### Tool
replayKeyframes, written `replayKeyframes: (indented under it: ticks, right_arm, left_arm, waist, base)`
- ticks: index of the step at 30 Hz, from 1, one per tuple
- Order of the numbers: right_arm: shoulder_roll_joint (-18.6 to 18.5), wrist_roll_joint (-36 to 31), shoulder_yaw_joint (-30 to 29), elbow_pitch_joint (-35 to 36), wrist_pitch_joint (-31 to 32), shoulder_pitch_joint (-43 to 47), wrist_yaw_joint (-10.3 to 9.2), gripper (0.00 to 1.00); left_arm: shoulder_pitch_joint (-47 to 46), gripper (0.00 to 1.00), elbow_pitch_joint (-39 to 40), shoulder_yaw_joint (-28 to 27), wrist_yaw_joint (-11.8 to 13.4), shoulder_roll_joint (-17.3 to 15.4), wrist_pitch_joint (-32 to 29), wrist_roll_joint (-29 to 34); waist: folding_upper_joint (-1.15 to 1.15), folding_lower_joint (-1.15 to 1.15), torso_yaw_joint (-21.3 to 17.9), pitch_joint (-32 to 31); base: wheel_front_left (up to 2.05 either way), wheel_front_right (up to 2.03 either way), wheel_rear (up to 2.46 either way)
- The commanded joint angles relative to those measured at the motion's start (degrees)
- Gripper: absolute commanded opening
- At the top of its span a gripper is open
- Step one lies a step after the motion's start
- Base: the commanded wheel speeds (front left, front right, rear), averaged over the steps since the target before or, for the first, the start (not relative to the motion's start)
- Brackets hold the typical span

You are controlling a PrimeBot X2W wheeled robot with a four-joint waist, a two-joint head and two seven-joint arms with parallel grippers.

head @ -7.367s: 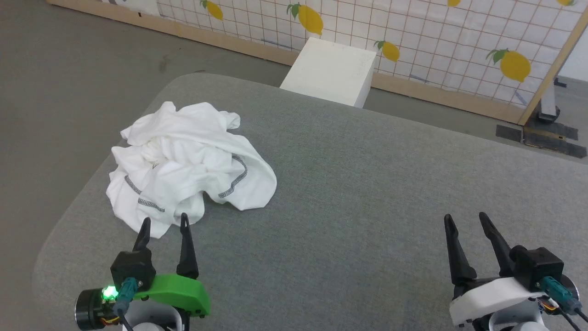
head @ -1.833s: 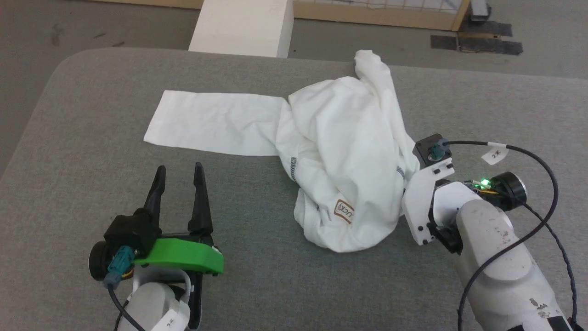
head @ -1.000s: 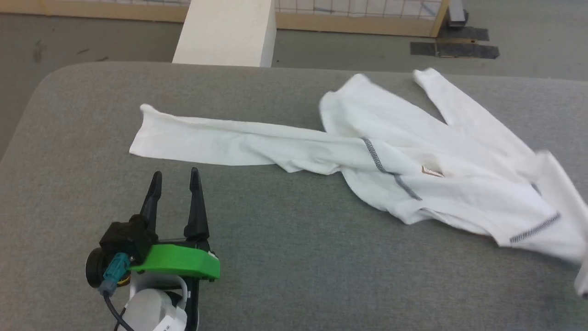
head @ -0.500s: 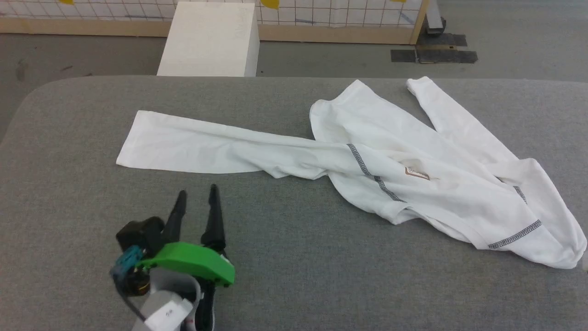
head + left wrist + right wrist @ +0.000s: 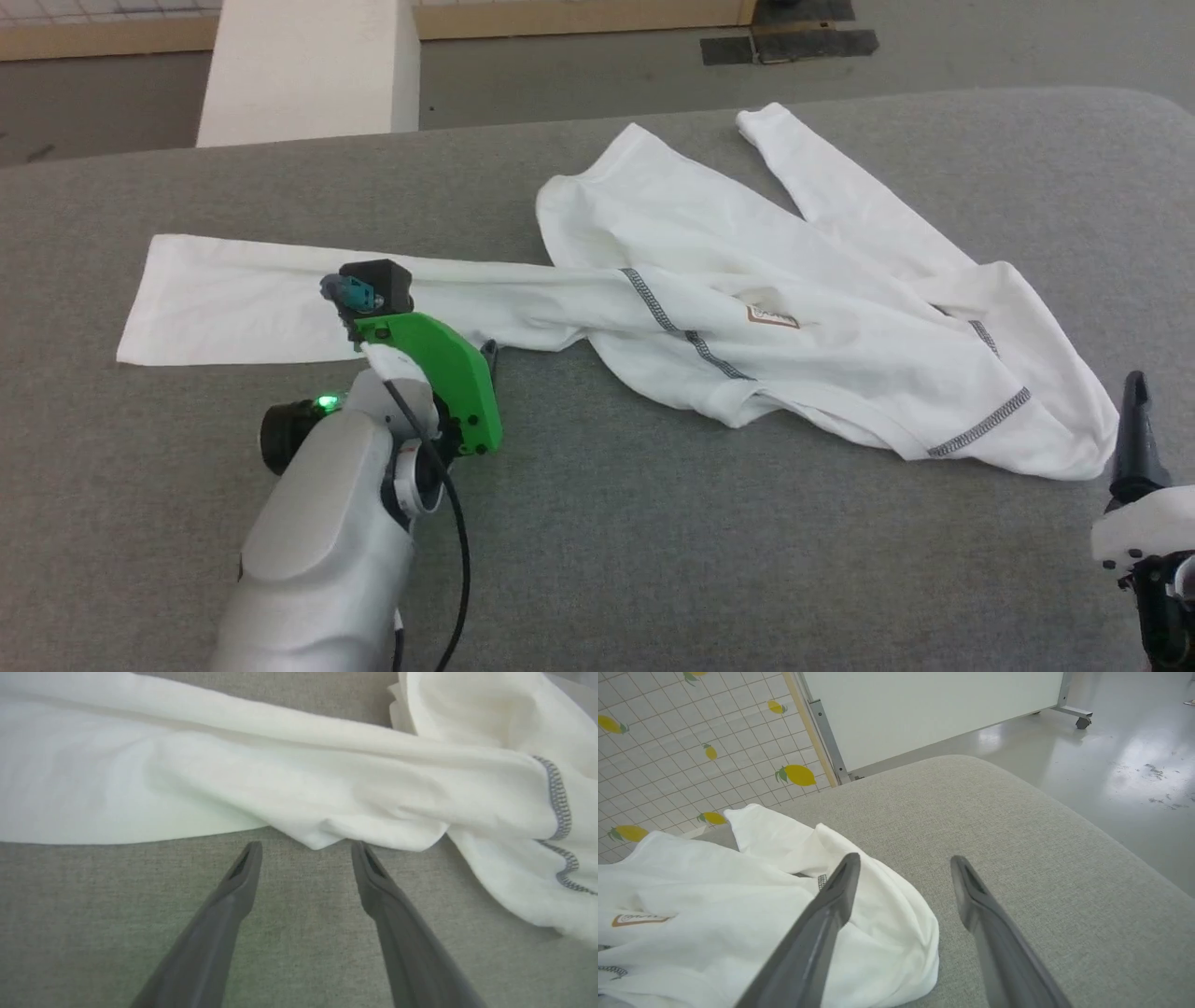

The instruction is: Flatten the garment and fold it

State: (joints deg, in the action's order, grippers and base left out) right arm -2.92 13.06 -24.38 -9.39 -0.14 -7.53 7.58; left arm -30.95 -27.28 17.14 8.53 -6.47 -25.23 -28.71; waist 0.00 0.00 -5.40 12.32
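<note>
The garment (image 5: 840, 345), a thin white long-sleeved shirt, lies spread but creased on the grey table (image 5: 653, 560). One sleeve (image 5: 233, 299) stretches far left and the other sleeve (image 5: 840, 196) runs to the back. Its brown-bordered patch (image 5: 772, 317) faces up. My left gripper (image 5: 306, 847) is open and tipped down, with its fingertips just short of a fold in the long sleeve's near edge. Under the green mount (image 5: 439, 364), one fingertip (image 5: 489, 353) shows. My right gripper (image 5: 904, 859) is open and holds nothing, beside the garment's right end (image 5: 878, 933). One of its fingers (image 5: 1134, 439) rises at the lower right.
A white box (image 5: 299, 70) stands on the floor behind the table's far edge, with dark tape (image 5: 789, 42) on the floor to its right. A lemon-print screen (image 5: 668, 728) and a white panel (image 5: 924, 709) stand beyond the table's rounded right end (image 5: 1064, 826).
The head camera has shifted. My left arm has reached forward to the sleeve's near edge. The garment still lies as it did, and my right gripper shows open beside it.
</note>
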Motion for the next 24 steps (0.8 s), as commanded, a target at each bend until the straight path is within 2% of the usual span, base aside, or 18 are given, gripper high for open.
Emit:
replayKeyframes:
  ticks: [1,5,9,10,11,15,20,24]
  right_arm:
    - [0.0,0.4,0.5,-0.6,-0.8,-0.7,-0.09,1.00]
    - [0.0,0.4,0.8,-2.0,-1.9,-0.8,-0.09,1.00]
    - [0.0,0.1,0.6,-3.1,-2.5,-0.7,-0.09,1.00]
    - [0.0,-0.1,0.8,-3.4,-2.6,-0.7,-0.09,1.00]
    - [0.0,-0.2,0.9,-3.6,-2.7,-0.8,-0.09,1.00]
    - [0.0,-0.8,1.7,-3.9,-3.0,-1.2,-0.09,1.00]
    - [0.0,-1.7,1.7,-4.1,-2.8,-0.5,-0.09,1.00]
    - [0.0,-1.7,2.2,-4.4,-2.3,0.2,-0.09,1.00]
  left_arm:
    - [-1.3,1.00,-1.5,0.1,0.4,-1.0,-0.3,1.2]
    - [-2.3,1.00,-4.9,0.2,0.0,-1.3,-0.4,1.1]
    - [-2.8,1.00,-6.4,0.1,-1.3,-0.7,2.3,0.3]
    - [-2.7,0.40,-7.0,0.1,-1.7,-0.5,2.8,0.0]
    - [-2.6,0.00,-7.4,0.1,-2.1,-0.3,3.1,-0.3]
    - [-1.5,0.00,-7.9,-1.2,-4.0,0.0,5.2,-2.6]
    - [1.5,0.00,-3.8,-5.4,-5.5,-0.4,9.6,-6.9]
    - [5.9,0.00,2.1,-9.0,-5.0,-2.0,12.0,-9.2]
  waist:
    - [0.00,0.00,-3.3,2.8]
    - [0.00,0.00,-4.3,3.4]
    - [0.00,0.00,-3.9,3.6]
    - [0.00,0.00,-3.6,3.5]
    - [0.00,0.00,-3.4,3.4]
    - [0.00,0.00,-1.7,2.5]
    - [0.00,0.00,1.8,0.6]
    - [0.00,0.00,4.3,-1.0]
  base:
    - [0.00,0.00,0.00]
    - [0.00,0.00,0.00]
    - [0.00,0.00,0.00]
    - [0.00,0.00,0.00]
    - [0.00,0.00,0.00]
    - [0.00,0.00,0.00]
    - [0.00,0.00,0.00]
    - [0.00,0.00,0.00]
